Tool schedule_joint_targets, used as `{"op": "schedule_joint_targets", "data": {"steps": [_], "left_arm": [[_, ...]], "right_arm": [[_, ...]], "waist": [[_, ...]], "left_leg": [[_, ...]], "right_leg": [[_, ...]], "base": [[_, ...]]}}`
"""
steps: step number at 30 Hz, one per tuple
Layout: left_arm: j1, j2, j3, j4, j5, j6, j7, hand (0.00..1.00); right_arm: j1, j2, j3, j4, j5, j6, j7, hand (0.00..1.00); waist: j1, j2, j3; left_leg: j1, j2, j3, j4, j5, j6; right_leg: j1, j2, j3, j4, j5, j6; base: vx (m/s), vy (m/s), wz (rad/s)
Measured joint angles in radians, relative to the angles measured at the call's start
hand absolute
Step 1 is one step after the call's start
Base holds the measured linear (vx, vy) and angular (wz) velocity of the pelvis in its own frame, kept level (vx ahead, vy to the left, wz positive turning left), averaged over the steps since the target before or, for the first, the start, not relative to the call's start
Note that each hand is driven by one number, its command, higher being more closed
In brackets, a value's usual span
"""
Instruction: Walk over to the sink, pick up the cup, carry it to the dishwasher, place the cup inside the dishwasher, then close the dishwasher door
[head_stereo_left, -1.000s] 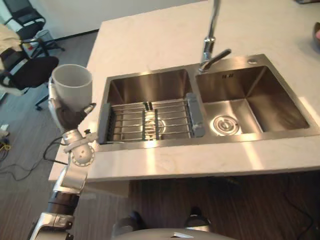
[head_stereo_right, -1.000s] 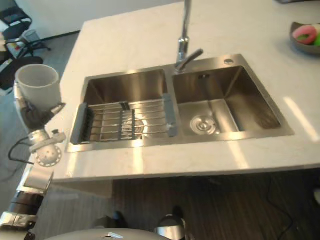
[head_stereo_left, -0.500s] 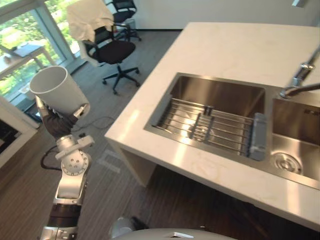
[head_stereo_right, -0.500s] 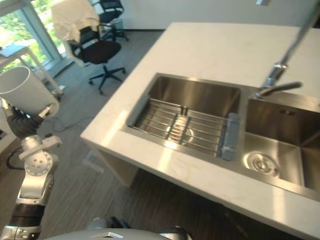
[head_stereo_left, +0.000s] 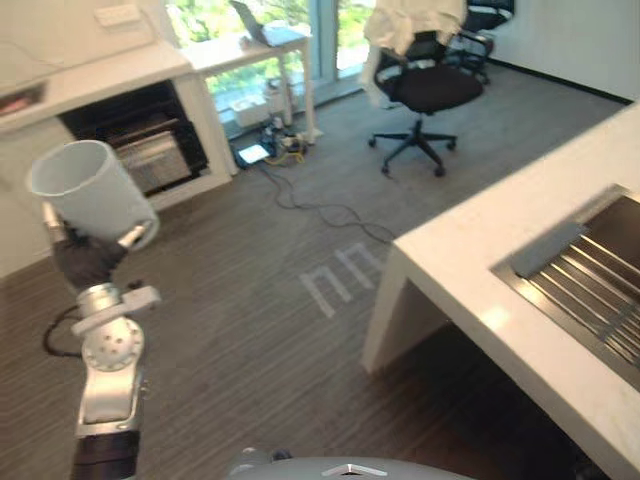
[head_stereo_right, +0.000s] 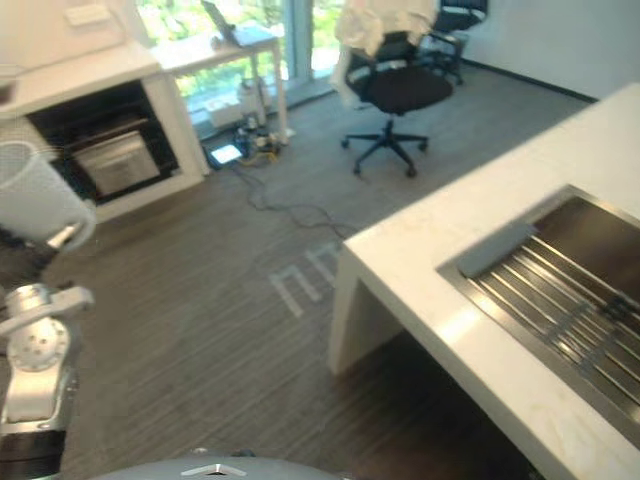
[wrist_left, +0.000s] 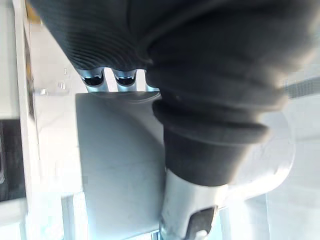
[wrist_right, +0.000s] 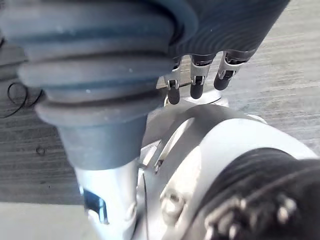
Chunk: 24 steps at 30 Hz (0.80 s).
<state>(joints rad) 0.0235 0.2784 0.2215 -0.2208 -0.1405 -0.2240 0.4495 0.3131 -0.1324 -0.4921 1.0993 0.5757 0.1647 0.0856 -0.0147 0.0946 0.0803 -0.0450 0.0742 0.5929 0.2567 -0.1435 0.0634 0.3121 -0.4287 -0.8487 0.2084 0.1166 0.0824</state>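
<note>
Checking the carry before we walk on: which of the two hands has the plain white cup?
The left hand: its fingers curl round the plain white cup. The right hand hangs relaxed, holding nothing.

Black office chair (head_stereo_left: 428, 90) with pale cloth (head_stereo_left: 408, 18) over its back, white desk (head_stereo_left: 245, 50) by window (head_stereo_left: 205, 18), cables (head_stereo_left: 300, 195) on wood floor (head_stereo_left: 230, 330), white countertop (head_stereo_left: 470, 250).

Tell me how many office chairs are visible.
2: one black chair draped with white cloth, and a second chair, partly cut off, just behind it. More may be hidden.
</note>
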Motion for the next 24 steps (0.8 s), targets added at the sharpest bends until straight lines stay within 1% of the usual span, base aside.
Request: {"op": "schedule_joint_targets", "data": {"steps": [1, 2, 3, 4, 5, 6, 7, 8, 9, 10, 11, 12, 13, 14, 15, 16, 17, 18, 21, 22, 24], "left_arm": [[-0.002, 0.0, -0.006, 0.005, -0.009, -0.006, -0.012, 1.0], [-0.016, 0.006, -0.018, 0.025, -0.034, -0.042, -0.045, 1.0], [-0.025, 0.012, -0.021, 0.042, -0.047, -0.061, -0.059, 1.0], [-0.053, 0.034, -0.017, 0.109, -0.085, -0.091, -0.095, 1.0], [-0.067, 0.064, -0.017, 0.118, -0.096, -0.097, -0.093, 1.0], [-0.071, 0.087, -0.023, 0.12, -0.1, -0.102, -0.092, 1.0], [-0.066, 0.098, -0.027, 0.147, -0.112, -0.098, -0.088, 1.0], [-0.058, 0.074, -0.032, 0.163, -0.114, -0.085, -0.089, 1.0], [-0.036, 0.062, -0.063, 0.165, -0.122, -0.07, -0.098, 1.0], [-0.022, 0.064, -0.08, 0.162, -0.124, -0.065, -0.114, 1.0], [0.016, 0.063, -0.111, 0.152, -0.133, -0.059, -0.149, 1.0], [0.051, 0.056, -0.126, 0.149, -0.134, -0.056, -0.174, 1.0], [0.062, 0.054, -0.134, 0.149, -0.137, -0.052, -0.177, 1.0], [0.072, 0.054, -0.147, 0.148, -0.146, -0.038, -0.179, 1.0], [0.072, 0.044, -0.163, 0.149, -0.163, -0.023, -0.185, 1.0], [0.072, 0.033, -0.171, 0.149, -0.171, -0.017, -0.192, 1.0], [0.071, 0.011, -0.187, 0.149, -0.181, -0.011, -0.198, 1.0], [0.071, -0.011, -0.196, 0.149, -0.191, -0.008, -0.205, 1.0], [0.067, -0.022, -0.194, 0.148, -0.227, -0.001, -0.222, 1.0], [0.065, -0.022, -0.193, 0.148, -0.231, -0.001, -0.226, 1.0], [0.064, -0.022, -0.193, 0.148, -0.253, 0.002, -0.256, 1.0]], "right_arm": [[0.012, 0.0, -0.027, -0.013, -0.014, -0.007, -0.005, 0.0], [0.024, 0.009, -0.067, -0.026, -0.017, -0.023, -0.006, 0.0], [0.024, 0.017, -0.068, -0.025, -0.017, -0.029, -0.008, 0.0], [0.022, 0.073, -0.057, -0.013, -0.013, -0.046, -0.007, 0.0], [0.003, 0.099, -0.045, -0.02, -0.014, -0.052, -0.007, 0.0], [0.008, 0.106, -0.024, -0.021, -0.016, -0.052, -0.007, 0.0], [-0.02, 0.132, -0.014, -0.001, -0.032, -0.055, -0.005, 0.0], [-0.022, 0.131, 0.004, -0.007, -0.037, -0.062, -0.001, 0.0], [-0.022, 0.124, 0.019, -0.025, -0.054, -0.076, -0.001, 0.0], [-0.025, 0.119, 0.02, -0.028, -0.058, -0.085, -0.001, 0.0], [-0.032, 0.1, 0.028, -0.033, -0.058, -0.097, -0.001, 0.0], [-0.052, 0.072, 0.06, -0.035, -0.054, -0.095, 0.0, 0.0], [-0.063, 0.06, 0.077, -0.044, -0.053, -0.094, 0.0, 0.0], [-0.089, 0.045, 0.108, -0.06, -0.053, -0.091, 0.002, 0.0], [-0.118, 0.032, 0.132, -0.062, -0.052, -0.09, 0.004, 0.0], [-0.129, 0.028, 0.139, -0.063, -0.053, -0.088, 0.005, 0.0], [-0.144, 0.021, 0.154, -0.066, -0.052, -0.077, 0.01, 0.0], [-0.147, 0.018, 0.171, -0.064, -0.052, -0.06, 0.013, 0.0], [-0.145, 0.019, 0.209, -0.065, -0.05, -0.031, 0.016, 0.0], [-0.145, 0.016, 0.216, -0.065, -0.05, -0.029, 0.016, 0.0], [-0.146, 0.015, 0.23, -0.065, -0.05, -0.02, 0.028, 0.0]], "waist": [[-0.004, 0.016, -0.006], [-0.014, 0.042, -0.015], [-0.017, 0.045, -0.014], [-0.035, -0.035, -0.016], [-0.021, -0.076, -0.005], [-0.008, -0.085, 0.013], [-0.013, -0.138, 0.033], [-0.012, -0.146, 0.027], [-0.013, -0.151, 0.019], [-0.007, -0.154, 0.016], [0.003, -0.148, -0.003], [0.016, -0.134, -0.018], [0.022, -0.128, -0.022], [0.027, -0.12, -0.026], [0.024, -0.115, -0.03], [0.018, -0.105, -0.032], [0.008, -0.09, -0.033], [-0.001, -0.081, -0.033], [-0.009, -0.082, -0.035], [-0.011, -0.082, -0.036], [-0.013, -0.082, -0.035]], "left_leg": [[-0.002, -0.025, -0.05, -0.039, 0.019, 0.011], [-0.009, -0.054, -0.164, -0.115, 0.062, 0.004], [-0.005, -0.073, -0.214, -0.167, 0.075, -0.014], [-0.001, -0.123, -0.233, -0.202, 0.043, -0.056], [-0.02, -0.121, -0.257, -0.106, 0.065, 0.021], [-0.001, -0.083, -0.289, -0.103, 0.059, 0.012], [0.018, -0.123, -0.316, -0.121, 0.08, 0.018], [0.029, -0.123, -0.325, -0.127, 0.086, 0.021], [0.043, -0.12, -0.324, -0.163, 0.094, 0.017], [0.063, -0.126, -0.337, -0.195, 0.102, 0.007], [0.093, -0.131, -0.357, -0.251, 0.126, -0.001], [0.106, -0.131, -0.362, -0.286, 0.144, -0.01], [0.108, -0.131, -0.36, -0.298, 0.149, -0.013], [0.106, -0.131, -0.35, -0.312, 0.16, -0.017], [0.103, -0.126, -0.347, -0.324, 0.171, -0.018], [0.103, -0.122, -0.347, -0.334, 0.179, -0.02], [0.102, -0.115, -0.347, -0.335, 0.187, -0.02], [0.114, -0.108, -0.345, -0.338, 0.189, -0.02], [0.138, -0.089, -0.345, -0.341, 0.183, -0.032], [0.138, -0.086, -0.344, -0.341, 0.183, -0.034], [0.135, -0.076, -0.343, -0.341, 0.184, -0.043]], "right_leg": [[-0.029, -0.022, 0.039, 0.095, 0.017, -0.066], [-0.107, 0.009, 0.204, 0.191, -0.153, -0.059], [-0.136, 0.055, 0.304, 0.193, -0.226, -0.051], [-0.197, 0.138, 0.535, 0.108, -0.304, -0.02], [-0.218, 0.128, 0.579, 0.101, -0.299, -0.007], [-0.228, 0.153, 0.596, 0.089, -0.293, 0.016], [-0.229, 0.149, 0.632, 0.025, -0.29, 0.014], [-0.227, 0.174, 0.626, -0.018, -0.269, 0.014], [-0.23, 0.196, 0.629, -0.037, -0.222, 0.032], [-0.233, 0.198, 0.63, -0.033, -0.212, 0.041], [-0.243, 0.198, 0.624, -0.025, -0.211, 0.043], [-0.242, 0.204, 0.615, -0.036, -0.208, 0.039], [-0.24, 0.207, 0.614, -0.05, -0.208, 0.038], [-0.236, 0.211, 0.616, -0.082, -0.207, 0.041], [-0.235, 0.221, 0.618, -0.111, -0.191, 0.057], [-0.235, 0.226, 0.618, -0.121, -0.185, 0.054], [-0.227, 0.234, 0.616, -0.135, -0.178, 0.052], [-0.216, 0.243, 0.618, -0.148, -0.174, 0.046], [-0.19, 0.264, 0.621, -0.171, -0.176, 0.036], [-0.19, 0.267, 0.621, -0.171, -0.177, 0.034], [-0.189, 0.278, 0.622, -0.183, -0.176, 0.027]], "base": [[-0.03, 0.291, 2.29], [-0.02, 0.195, 2.19], [-0.09, 0.167, 3.5], [-0.04, 0.0, 2.78], [-0.01, -0.041, 2.44], [0.09, -0.063, 1.3], [0.05, -0.053, 1.44], [0.02, -0.007, 1.78], [-0.04, 0.011, 1.32], [-0.03, 0.014, 1.05], [0.01, -0.009, 0.53], [0.05, -0.035, 0.29], [0.04, -0.041, -0.07], [0.01, -0.044, -0.26], [-0.01, -0.048, -0.25], [-0.01, -0.048, -0.13], [-0.01, -0.049, -0.08], [-0.01, -0.049, -0.1], [0.0, -0.065, -0.13], [0.0, -0.055, -0.03], [-0.01, -0.038, -0.02]]}}
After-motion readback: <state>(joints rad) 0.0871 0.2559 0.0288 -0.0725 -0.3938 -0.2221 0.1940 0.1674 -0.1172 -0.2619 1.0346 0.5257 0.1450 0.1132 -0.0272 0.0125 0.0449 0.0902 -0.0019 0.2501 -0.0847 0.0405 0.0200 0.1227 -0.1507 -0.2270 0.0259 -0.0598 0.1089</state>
